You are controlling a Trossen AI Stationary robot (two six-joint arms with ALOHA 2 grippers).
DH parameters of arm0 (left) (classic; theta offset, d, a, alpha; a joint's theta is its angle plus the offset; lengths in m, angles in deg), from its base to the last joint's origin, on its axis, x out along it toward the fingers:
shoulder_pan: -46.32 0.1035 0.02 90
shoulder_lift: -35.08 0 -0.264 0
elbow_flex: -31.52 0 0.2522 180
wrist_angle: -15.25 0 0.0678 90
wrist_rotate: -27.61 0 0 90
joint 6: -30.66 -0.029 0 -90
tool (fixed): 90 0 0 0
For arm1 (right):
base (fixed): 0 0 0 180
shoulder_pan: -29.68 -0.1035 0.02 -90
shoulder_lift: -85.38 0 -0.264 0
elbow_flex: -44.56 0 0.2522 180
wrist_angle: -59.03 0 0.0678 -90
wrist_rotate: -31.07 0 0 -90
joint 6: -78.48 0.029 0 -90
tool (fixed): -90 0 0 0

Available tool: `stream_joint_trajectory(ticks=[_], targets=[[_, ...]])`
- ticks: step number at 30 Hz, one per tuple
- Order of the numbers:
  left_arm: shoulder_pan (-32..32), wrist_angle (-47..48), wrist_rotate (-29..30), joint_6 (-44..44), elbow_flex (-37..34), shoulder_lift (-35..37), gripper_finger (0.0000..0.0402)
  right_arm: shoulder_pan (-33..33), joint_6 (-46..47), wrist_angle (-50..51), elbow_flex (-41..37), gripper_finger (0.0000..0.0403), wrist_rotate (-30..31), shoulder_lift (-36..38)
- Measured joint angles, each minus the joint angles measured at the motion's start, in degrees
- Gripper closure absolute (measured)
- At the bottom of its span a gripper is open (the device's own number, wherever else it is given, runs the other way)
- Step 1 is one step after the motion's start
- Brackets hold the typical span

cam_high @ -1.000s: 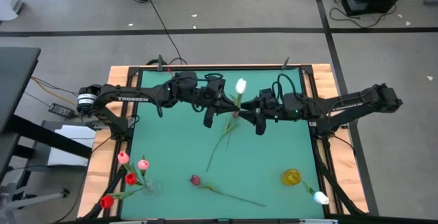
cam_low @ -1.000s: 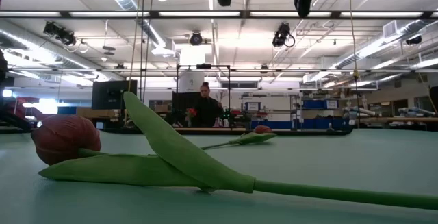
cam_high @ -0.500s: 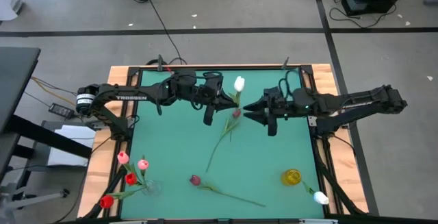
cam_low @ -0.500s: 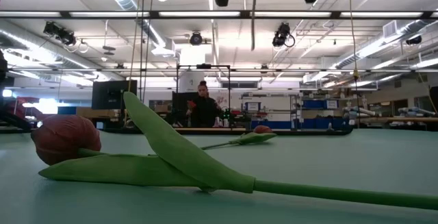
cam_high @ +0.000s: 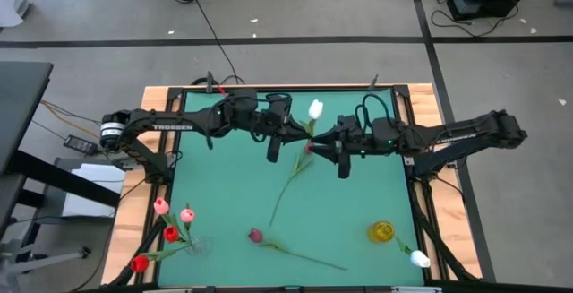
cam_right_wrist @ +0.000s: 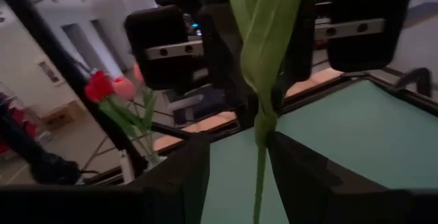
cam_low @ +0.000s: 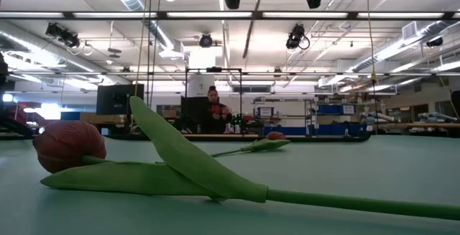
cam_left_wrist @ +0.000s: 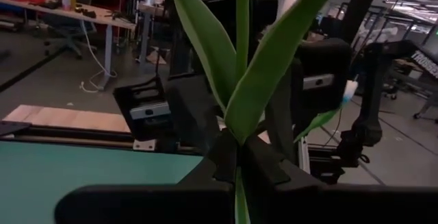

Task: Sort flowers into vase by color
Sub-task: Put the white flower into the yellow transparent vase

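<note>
A white tulip (cam_high: pixel 315 109) is held high above the table's far middle by my left gripper (cam_high: pixel 295 134), which is shut on its stem. The stem's lower end (cam_low: pixel 248 26) hangs slanting in the low view. My right gripper (cam_high: pixel 315 146) is open, with a finger on each side of that stem (cam_right_wrist: pixel 260 152). Whether it touches, I cannot tell. A maroon-headed tulip (cam_high: pixel 307 148) lies flat on the mat below them. Another maroon tulip (cam_high: pixel 256 236) lies by the near edge. My left gripper pinches the white tulip's stem between its two fingers, just under where the leaves branch off (cam_left_wrist: pixel 239 152). It comes in about level from the table's left and lies across the stem. The tulip is lifted clear, with its head up and its stem hanging below.
A clear glass vase (cam_high: pixel 199 245) at the near left corner holds red and pink tulips (cam_high: pixel 170 233). A yellow vase (cam_high: pixel 382 231) at the near right holds one white tulip (cam_high: pixel 419 259). A person (cam_low: pixel 213 113) sits far behind the table.
My right gripper drew back toward the table's right edge, away from the stem. It then came back toward the left gripper and now stands around the stem. The hanging stem has swung from straight down to slanting. The left gripper has stayed where it was.
</note>
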Motion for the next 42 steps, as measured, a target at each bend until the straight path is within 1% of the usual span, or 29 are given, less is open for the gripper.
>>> stream_joint_trajectory(ticks=[7,10,13,16,17,18,20,22,25,29,32,35,38,42], targets=[[-0.04,-0.36,0.08,0.03,0.04,-0.15,0.0389,0.05,-0.18,-0.07,-0.09,0.0245,5.73,-0.39],[-0.04,-0.16,0.12,0.03,0.04,-0.15,0.0389,0.07,-1.07,-0.82,-0.09,0.0259,5.69,-0.35],[-0.04,-0.18,0.07,0.03,0.04,-0.15,0.0389,0.15,-1.73,-1.05,-0.09,0.0297,4.08,-0.36],[-0.04,0.06,-0.03,0.27,0.04,-0.15,0.0388,0.33,-2.16,-0.43,-0.09,0.0364,1.84,-0.36],[-0.04,0.05,-0.03,0.29,0.04,-0.15,0.0386,0.46,-2.48,-0.42,-0.09,0.0381,1.21,-0.36],[-0.04,0.02,0.13,0.30,0.04,-0.15,0.0384,0.48,-2.77,-0.45,-0.09,0.0388,1.05,-0.36],[-0.04,0.11,1.34,0.33,0.04,-0.15,0.0375,0.49,-2.80,-0.41,-0.09,0.0383,1.78,-0.36],[0.00,0.10,1.78,0.34,0.04,-0.15,0.0359,0.64,-2.72,-0.37,-0.09,0.0382,2.46,-0.36],[0.46,0.21,1.96,0.40,0.04,0.06,0.0324,0.85,-4.32,0.38,-0.09,0.0394,3.07,-0.34],[1.81,0.79,1.96,-0.83,-0.01,3.28,0.0261,0.57,-11.50,2.99,-0.09,0.0395,9.76,0.59],[3.49,4.85,1.95,-2.87,0.07,7.57,0.0211,0.19,-19.42,3.53,-0.09,0.0398,12.14,1.42],[5.49,12.81,1.96,-4.59,0.07,12.50,0.0175,0.07,-24.08,3.56,-0.09,0.0399,12.01,2.51],[6.81,19.52,2.00,-6.75,0.07,17.89,0.0156,0.09,-24.52,4.52,-0.09,0.0399,12.09,3.91],[7.59,25.79,2.17,-8.85,0.07,23.86,0.0153,0.09,-24.36,7.47,-0.09,0.0399,12.86,6.65]])
